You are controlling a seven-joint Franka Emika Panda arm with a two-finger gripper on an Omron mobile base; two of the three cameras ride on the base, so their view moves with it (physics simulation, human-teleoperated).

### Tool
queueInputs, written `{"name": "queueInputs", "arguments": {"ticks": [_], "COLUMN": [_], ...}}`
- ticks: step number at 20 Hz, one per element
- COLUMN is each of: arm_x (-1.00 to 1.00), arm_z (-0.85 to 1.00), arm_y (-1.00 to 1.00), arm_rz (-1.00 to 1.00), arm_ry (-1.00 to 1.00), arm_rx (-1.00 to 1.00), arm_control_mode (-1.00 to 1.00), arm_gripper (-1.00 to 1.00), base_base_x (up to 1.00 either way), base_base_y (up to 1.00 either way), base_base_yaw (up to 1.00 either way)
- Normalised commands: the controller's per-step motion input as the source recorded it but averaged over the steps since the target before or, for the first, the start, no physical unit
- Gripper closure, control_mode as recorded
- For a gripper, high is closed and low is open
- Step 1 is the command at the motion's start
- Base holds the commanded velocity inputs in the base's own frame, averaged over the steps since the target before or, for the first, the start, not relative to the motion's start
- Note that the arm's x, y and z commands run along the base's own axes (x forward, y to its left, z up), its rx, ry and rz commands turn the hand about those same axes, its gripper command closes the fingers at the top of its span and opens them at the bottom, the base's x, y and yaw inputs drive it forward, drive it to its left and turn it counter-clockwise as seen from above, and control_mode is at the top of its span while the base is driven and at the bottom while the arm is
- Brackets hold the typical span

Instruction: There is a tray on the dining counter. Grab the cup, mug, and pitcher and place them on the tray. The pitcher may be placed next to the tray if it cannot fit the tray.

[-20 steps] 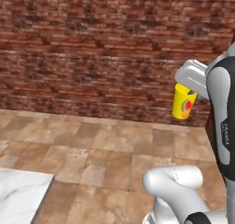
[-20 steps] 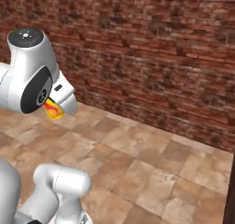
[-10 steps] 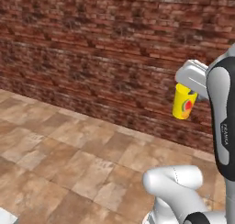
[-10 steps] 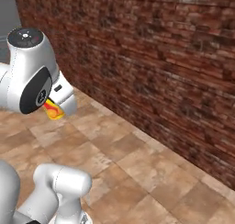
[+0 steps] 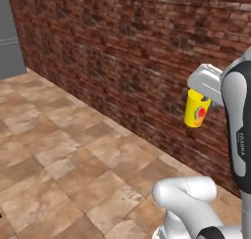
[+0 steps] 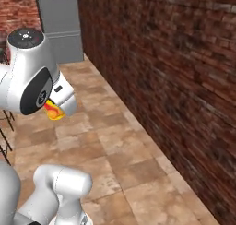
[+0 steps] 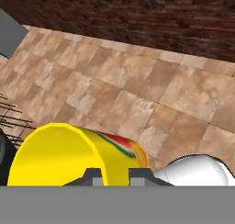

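Observation:
The yellow cup (image 5: 196,109) with its red-orange mark hangs in the air below my gripper (image 5: 202,96), which is shut on its rim. From the right base camera a sliver of the cup (image 6: 53,111) peeks out under the white hand. Seen from the hand, the cup (image 7: 69,154) lies large at the bottom with its rim pinched between the fingertips (image 7: 94,176). The cup is carried high above a tiled floor. Tray, dining counter, mug and pitcher are out of view.
A long brick wall (image 5: 127,52) runs across the scene, close ahead of the arm. A grey appliance (image 6: 60,14) stands at the far end of the wall. Brown floor tiles (image 5: 63,159) spread below. Dark stool legs (image 6: 4,136) show at the left edge.
The whole picture has shifted: the base has turned, so the brick wall sweeps across and the grey appliance has come into view. The cup stays held in the same pose.

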Motion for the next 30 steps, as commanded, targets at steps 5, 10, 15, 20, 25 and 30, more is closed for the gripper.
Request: {"name": "queueInputs", "arguments": {"ticks": [5,10,15,20,25,30], "arm_x": [0.00,0.00,0.00,0.00,0.00,0.00], "arm_z": [0.00,0.00,0.00,0.00,0.00,0.00], "arm_y": [0.00,0.00,0.00,0.00,0.00,0.00], "arm_rz": [0.00,0.00,0.00,0.00,0.00,0.00], "arm_ry": [0.00,0.00,0.00,0.00,0.00,0.00], "arm_rx": [0.00,0.00,0.00,0.00,0.00,0.00], "arm_control_mode": [1.00,1.00,1.00,1.00,1.00,1.00], "arm_gripper": [1.00,1.00,1.00,1.00,1.00,1.00], "base_base_x": [1.00,1.00,1.00,1.00,1.00,1.00], "base_base_y": [-0.43,-0.40,-0.43,-0.47,-0.40,-0.46], "base_base_yaw": [0.54,0.56,0.54,0.51,0.49,0.47]}}
